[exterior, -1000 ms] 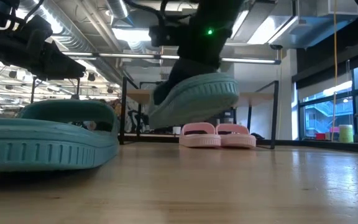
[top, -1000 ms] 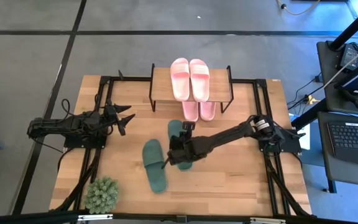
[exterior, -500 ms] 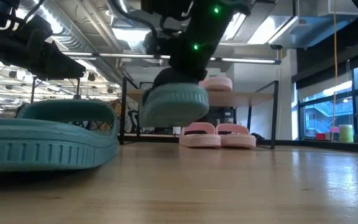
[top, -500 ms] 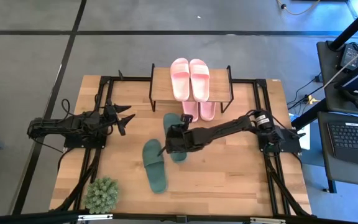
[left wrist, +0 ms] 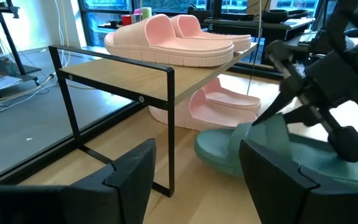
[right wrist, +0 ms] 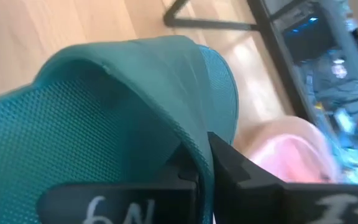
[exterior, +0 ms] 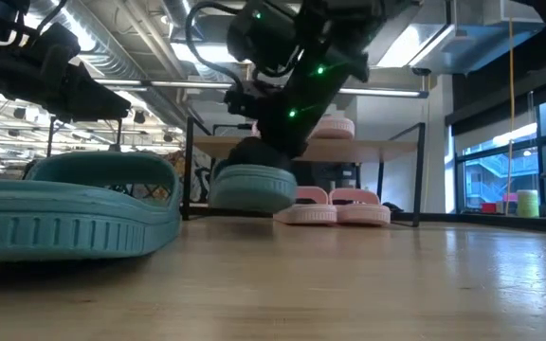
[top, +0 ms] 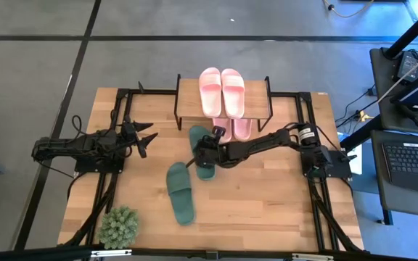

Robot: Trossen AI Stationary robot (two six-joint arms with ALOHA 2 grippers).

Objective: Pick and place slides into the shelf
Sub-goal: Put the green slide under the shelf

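The wooden table (top: 267, 196) carries everything, and the shelf (top: 187, 98) stands at its far edge, midway across. Taking the shelf as the landmark: two light pink slides (top: 222, 91) lie side by side on its top board, toes pointing away from the arms, and a second pink pair (top: 232, 128) sits on the level beneath, their heels poking out from under the board.

Just in front of the shelf, at its left half, the right arm reaches in from the right side of the table. The right gripper (top: 207, 150) is clamped on the strap of a dark green slide (top: 199, 141); the right wrist view shows the two fingers pinched tight on the strap's edge, with a pink slide close beyond. In the low view this green slide (exterior: 251, 186) hangs just off the tabletop, roughly level, its toe directed at the shelf's lower opening beside the pink pair.

The second green slide (top: 181, 192) lies flat on the table, nearer the front edge and well apart from the shelf.

The left gripper (top: 145, 138) waits to the left of the shelf with its fingers spread wide, holding nothing.

A small potted plant (top: 119, 226) sits at the front left corner, farthest from the shelf.
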